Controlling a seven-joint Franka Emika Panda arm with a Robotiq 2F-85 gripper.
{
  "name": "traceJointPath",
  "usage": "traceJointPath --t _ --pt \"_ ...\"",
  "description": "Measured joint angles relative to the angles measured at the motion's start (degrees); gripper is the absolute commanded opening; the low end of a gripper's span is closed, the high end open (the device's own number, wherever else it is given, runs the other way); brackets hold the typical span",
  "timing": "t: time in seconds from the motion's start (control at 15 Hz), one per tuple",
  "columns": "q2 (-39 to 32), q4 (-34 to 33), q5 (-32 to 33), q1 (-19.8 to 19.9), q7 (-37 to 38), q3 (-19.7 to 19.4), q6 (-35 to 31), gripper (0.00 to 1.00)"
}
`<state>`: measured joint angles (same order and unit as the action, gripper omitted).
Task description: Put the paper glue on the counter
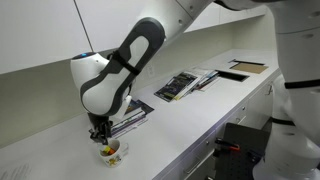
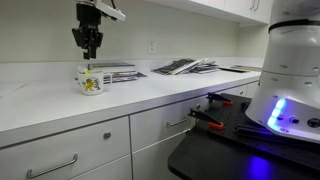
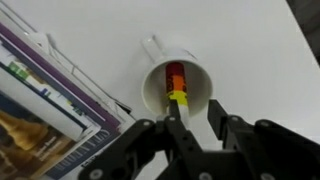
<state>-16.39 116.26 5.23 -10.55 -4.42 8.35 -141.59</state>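
Observation:
The paper glue, a small stick with a red end and a pale yellow body, stands inside a small white cup in the wrist view. The cup stands on the white counter and shows in both exterior views. My gripper hangs just above the cup with its fingers apart. The left finger is in line with the stick and the gap between the fingers is empty. In both exterior views the gripper is over the cup.
A stack of books lies right beside the cup, also seen in both exterior views. More magazines lie further along the counter. A cart with red-handled tools stands in front of the cabinets.

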Motion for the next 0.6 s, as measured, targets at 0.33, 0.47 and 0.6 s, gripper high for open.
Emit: traceJointPath --t 0.33,0.47,0.6 --pt "-3.27 -0.25 0.86 0.35 0.00 -0.65 -0.01 0.32" --pt "-4.32 -0.52 1.27 0.38 0.00 -0.69 -0.10 0.30" --pt "-5.17 -1.00 1.84 0.34 -0.09 -0.67 -0.32 0.32"
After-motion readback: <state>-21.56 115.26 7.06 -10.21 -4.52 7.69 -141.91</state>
